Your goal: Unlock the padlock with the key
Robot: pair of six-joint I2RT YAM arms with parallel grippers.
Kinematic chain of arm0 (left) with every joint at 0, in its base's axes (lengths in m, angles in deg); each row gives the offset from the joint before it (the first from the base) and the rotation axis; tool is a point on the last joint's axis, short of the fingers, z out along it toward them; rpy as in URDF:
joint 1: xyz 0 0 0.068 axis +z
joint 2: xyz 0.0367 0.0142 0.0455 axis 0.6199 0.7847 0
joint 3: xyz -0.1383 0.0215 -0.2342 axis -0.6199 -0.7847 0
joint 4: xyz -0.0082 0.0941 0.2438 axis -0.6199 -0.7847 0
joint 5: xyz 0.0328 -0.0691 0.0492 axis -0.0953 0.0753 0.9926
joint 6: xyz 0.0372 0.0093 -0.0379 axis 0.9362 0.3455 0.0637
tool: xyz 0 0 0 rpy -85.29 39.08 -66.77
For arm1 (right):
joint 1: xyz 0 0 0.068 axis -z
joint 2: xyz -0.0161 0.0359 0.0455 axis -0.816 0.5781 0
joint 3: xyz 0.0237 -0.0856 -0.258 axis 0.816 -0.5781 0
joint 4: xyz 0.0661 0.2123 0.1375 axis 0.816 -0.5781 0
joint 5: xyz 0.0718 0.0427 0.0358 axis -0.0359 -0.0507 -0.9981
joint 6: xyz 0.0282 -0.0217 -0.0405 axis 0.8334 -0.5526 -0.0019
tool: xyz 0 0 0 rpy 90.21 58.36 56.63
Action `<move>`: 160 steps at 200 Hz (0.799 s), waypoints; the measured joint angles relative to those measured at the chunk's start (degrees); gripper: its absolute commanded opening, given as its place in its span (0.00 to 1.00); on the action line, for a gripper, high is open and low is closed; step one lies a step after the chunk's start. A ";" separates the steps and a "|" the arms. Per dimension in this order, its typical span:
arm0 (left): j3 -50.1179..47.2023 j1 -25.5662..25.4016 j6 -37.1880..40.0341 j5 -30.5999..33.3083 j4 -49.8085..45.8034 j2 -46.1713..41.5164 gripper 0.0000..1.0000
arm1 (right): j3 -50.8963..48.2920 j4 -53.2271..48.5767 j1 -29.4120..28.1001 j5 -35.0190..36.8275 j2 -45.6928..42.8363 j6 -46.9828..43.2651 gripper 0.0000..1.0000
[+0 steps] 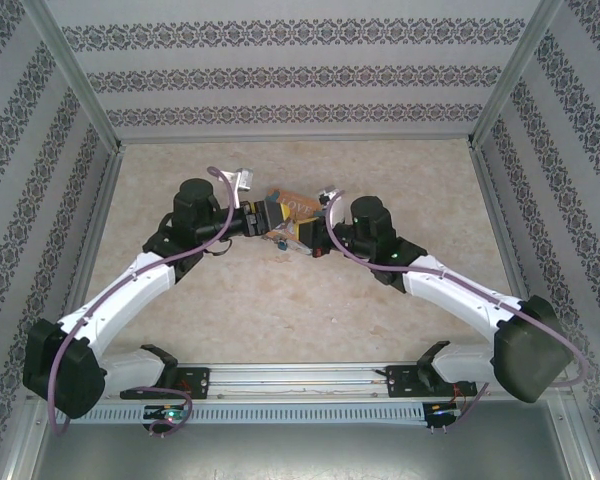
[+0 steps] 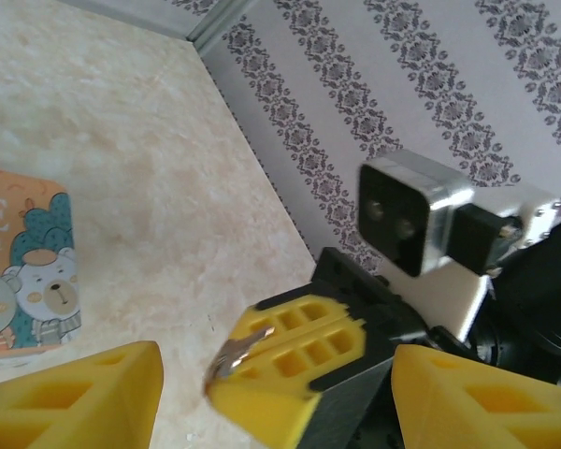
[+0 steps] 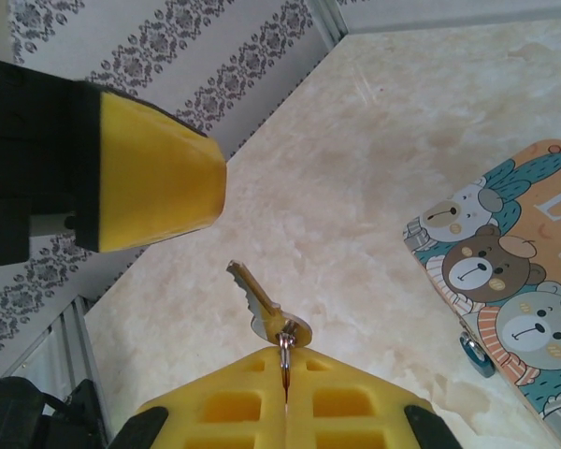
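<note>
Patterned wallpaper closes in a pale marbled counter (image 1: 280, 330), and near its middle lies a colourful box (image 3: 500, 281) printed with bears, which I'll use as my marker. Both arms reach in and meet close beside that box.

The right fingers (image 3: 262, 402) are pressed together, pinching the key (image 3: 254, 297) by its head and ring. The toothed blade sticks out free, apart from the box and up off the counter. That looks like a hold meant for presenting the blade rather than turning it.

The left fingers (image 2: 84, 402) stand spread short of the key, touching nothing, as if placed to take it or steady it.

A small blue piece tucked against one edge of the box seems to be the padlock (image 3: 475, 355). It is too small for me to make out its shackle, and neither set of fingers is on it.
</note>
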 measured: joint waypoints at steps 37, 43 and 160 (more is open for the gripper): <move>1.84 -1.73 3.43 1.09 -1.64 2.21 0.58 | 0.59 -0.48 -0.09 -0.90 0.46 -0.39 0.00; 1.99 -1.88 3.82 1.25 -1.95 2.67 0.57 | 0.74 -0.66 -0.09 -0.98 0.46 -0.42 0.00; 3.06 -3.69 6.67 4.70 -3.30 5.79 0.14 | 1.36 -1.33 -0.09 -2.86 0.68 -0.61 0.00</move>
